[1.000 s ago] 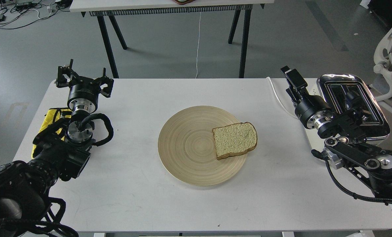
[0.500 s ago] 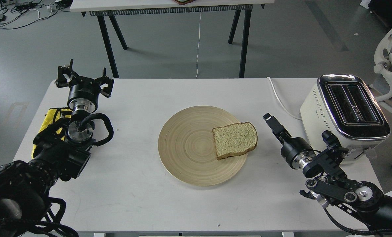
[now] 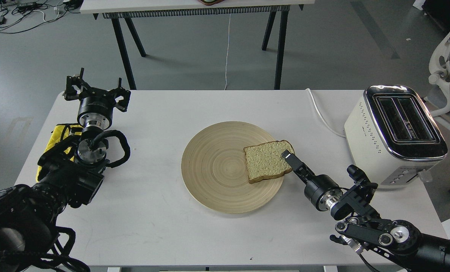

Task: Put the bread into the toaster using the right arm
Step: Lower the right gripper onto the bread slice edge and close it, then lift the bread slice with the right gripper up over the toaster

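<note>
The bread [image 3: 266,164] lies flat on the right part of a round wooden plate [image 3: 210,166] in the middle of the white table. The cream-white toaster [image 3: 393,132] with a chrome top stands at the table's right edge, both slots empty. My right gripper [image 3: 287,156] reaches in from the lower right, and its tip is over the bread's right edge. It is seen edge-on, so its fingers cannot be told apart. My left gripper [image 3: 95,91] rests open and empty at the far left of the table.
The toaster's white cord [image 3: 320,115] runs across the table to the right of the plate towards the far edge. A yellow object [image 3: 59,135] lies under my left arm. A second table [image 3: 194,7] stands behind, and a white chair [image 3: 446,64] is at the right.
My right arm has swung from in front of the toaster down and left, across the table to the bread's right edge. Bread, plate, toaster and left arm have not moved.
</note>
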`<state>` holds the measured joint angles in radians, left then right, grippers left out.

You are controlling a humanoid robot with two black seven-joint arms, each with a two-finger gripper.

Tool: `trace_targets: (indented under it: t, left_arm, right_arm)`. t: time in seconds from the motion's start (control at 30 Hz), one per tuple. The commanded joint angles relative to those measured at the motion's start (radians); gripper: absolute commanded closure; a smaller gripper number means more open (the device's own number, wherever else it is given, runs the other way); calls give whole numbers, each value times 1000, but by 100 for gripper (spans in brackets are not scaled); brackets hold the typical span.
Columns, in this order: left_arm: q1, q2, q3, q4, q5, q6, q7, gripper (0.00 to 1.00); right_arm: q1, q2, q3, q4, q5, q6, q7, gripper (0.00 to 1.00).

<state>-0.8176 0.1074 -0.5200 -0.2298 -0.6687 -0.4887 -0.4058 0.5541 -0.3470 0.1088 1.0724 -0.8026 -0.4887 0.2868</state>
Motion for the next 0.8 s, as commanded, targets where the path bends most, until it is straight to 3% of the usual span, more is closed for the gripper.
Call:
trace_targets:
  t: [0.0, 0.27, 0.57, 0.77]
  left_arm:
    - [0, 0, 0, 0, 0, 0, -1, 0]
    - [0, 0, 0, 0, 0, 0, 1, 0]
    - [0, 0, 0, 0, 0, 0, 1, 0]
    - [0, 0, 0, 0, 0, 0, -1, 0]
  right_arm:
    - [4, 2, 5, 1, 0, 0, 2, 50]
    - [1, 0, 3, 3, 2, 0, 5, 63]
    - [1, -10, 11, 7, 2, 0, 6, 93]
    - [3, -17, 61, 34, 6, 0, 17, 99]
